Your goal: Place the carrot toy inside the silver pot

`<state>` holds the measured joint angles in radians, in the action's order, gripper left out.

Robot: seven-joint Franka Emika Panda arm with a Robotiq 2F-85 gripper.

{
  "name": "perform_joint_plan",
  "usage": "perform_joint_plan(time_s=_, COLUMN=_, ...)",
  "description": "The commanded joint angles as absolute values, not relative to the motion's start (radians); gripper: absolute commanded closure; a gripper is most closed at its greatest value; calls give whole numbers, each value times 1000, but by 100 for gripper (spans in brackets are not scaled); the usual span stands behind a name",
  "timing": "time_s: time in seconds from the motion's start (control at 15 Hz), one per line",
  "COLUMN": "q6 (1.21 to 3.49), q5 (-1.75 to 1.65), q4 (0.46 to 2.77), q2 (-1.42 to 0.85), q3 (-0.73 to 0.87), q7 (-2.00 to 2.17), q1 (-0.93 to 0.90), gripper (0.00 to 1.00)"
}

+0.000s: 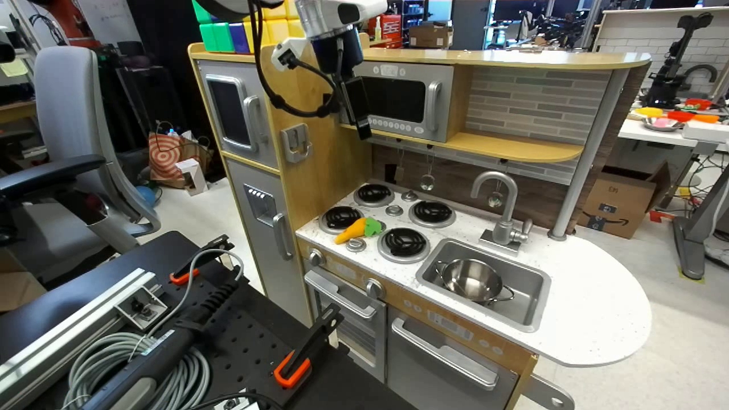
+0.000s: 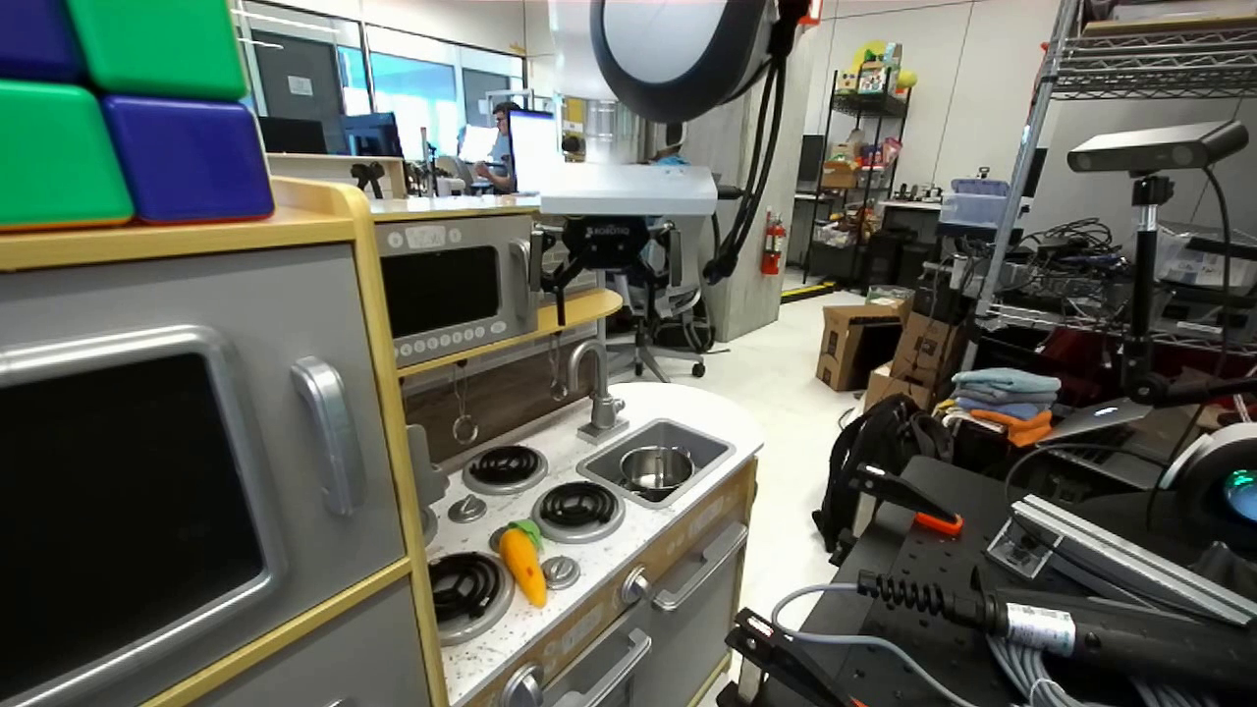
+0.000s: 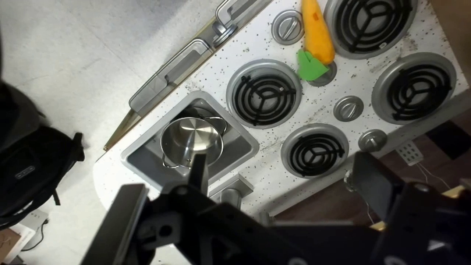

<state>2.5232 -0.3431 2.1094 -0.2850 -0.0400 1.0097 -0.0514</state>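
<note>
The carrot toy (image 1: 354, 230) is orange with a green leafy end. It lies on the play stove top, beside a burner, with its leafy end over a knob. It also shows in an exterior view (image 2: 522, 563) and at the top of the wrist view (image 3: 318, 35). The silver pot (image 1: 472, 279) stands inside the sink, upright, and looks empty in the wrist view (image 3: 191, 136). It also shows in an exterior view (image 2: 656, 473). My gripper (image 1: 362, 128) is high above the counter, in front of the microwave. In the wrist view its fingers (image 3: 283, 167) are apart with nothing between them.
The sink basin (image 1: 541, 302) surrounds the pot. A grey faucet (image 1: 504, 213) rises behind the sink. The microwave (image 1: 407, 102) and a wooden shelf (image 1: 512, 149) overhang the counter's back. A tall cabinet side (image 1: 319, 171) borders the stove. Several burners and knobs stand out of the counter.
</note>
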Motion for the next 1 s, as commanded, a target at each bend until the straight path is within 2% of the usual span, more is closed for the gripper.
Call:
perform_joint_plan(time_s=0.0, q6=2525, q5=-323, q4=2110, q2=-284, q3=4, q7=995, q1=-91, gripper=0)
perform_joint_plan(time_s=0.2, q6=2489, q5=-397, q4=2094, q2=-315, q3=26, q7=961, q1=-110, gripper=0)
perform_joint_plan(time_s=0.6, q6=2410, q5=-482, q4=1959, q2=-530, q3=59, q7=779, q1=-172, gripper=0)
perform_joint_plan(time_s=0.93, q6=2592, q5=-393, q4=1872, q2=-756, q3=99, q7=909, q1=-223, gripper=0)
